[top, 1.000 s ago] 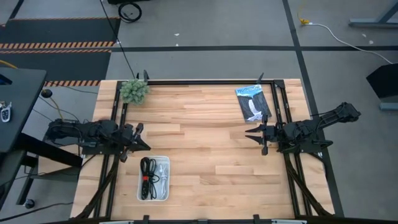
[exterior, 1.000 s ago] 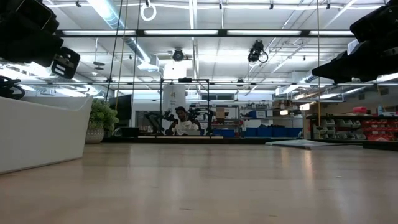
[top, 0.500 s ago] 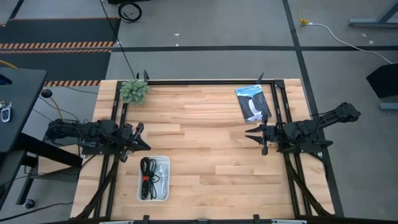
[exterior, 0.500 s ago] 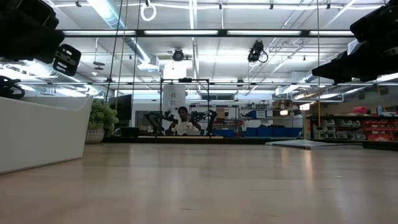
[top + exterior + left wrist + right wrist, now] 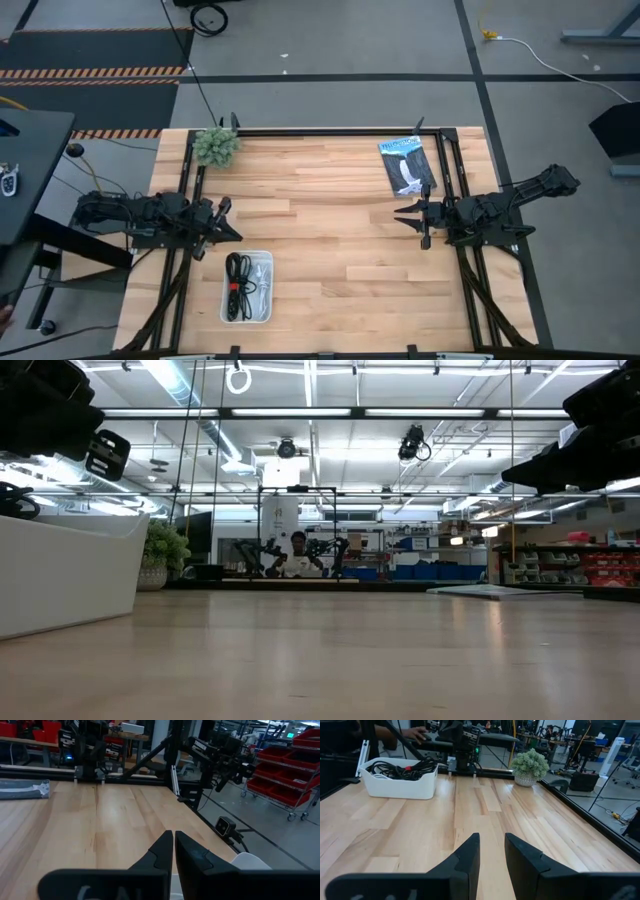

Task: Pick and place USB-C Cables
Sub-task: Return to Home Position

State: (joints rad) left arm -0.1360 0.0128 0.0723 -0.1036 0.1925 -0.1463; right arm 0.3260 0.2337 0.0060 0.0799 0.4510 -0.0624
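Note:
The USB-C cables [image 5: 240, 283] lie bundled in a white tray [image 5: 266, 300] near the table's near-left edge; black coils and a pale one show, with a red bit among them. The right wrist view shows the black coils [image 5: 400, 768] heaped above the tray's rim [image 5: 395, 787]. My left gripper [image 5: 228, 225] hovers just beyond the tray's far-left corner, fingers shut [image 5: 173, 846]. My right gripper [image 5: 402, 215] hovers over the table's right part, pointing left, fingers a little open [image 5: 492, 851]. Neither touches anything.
A flat black-and-blue packet [image 5: 407, 165] lies by the far right corner. A fuzzy green plant [image 5: 216, 146] stands at the far left corner. Bare wood [image 5: 330, 230] stretches between the two grippers. A black frame [image 5: 330, 131] runs along the table's edges.

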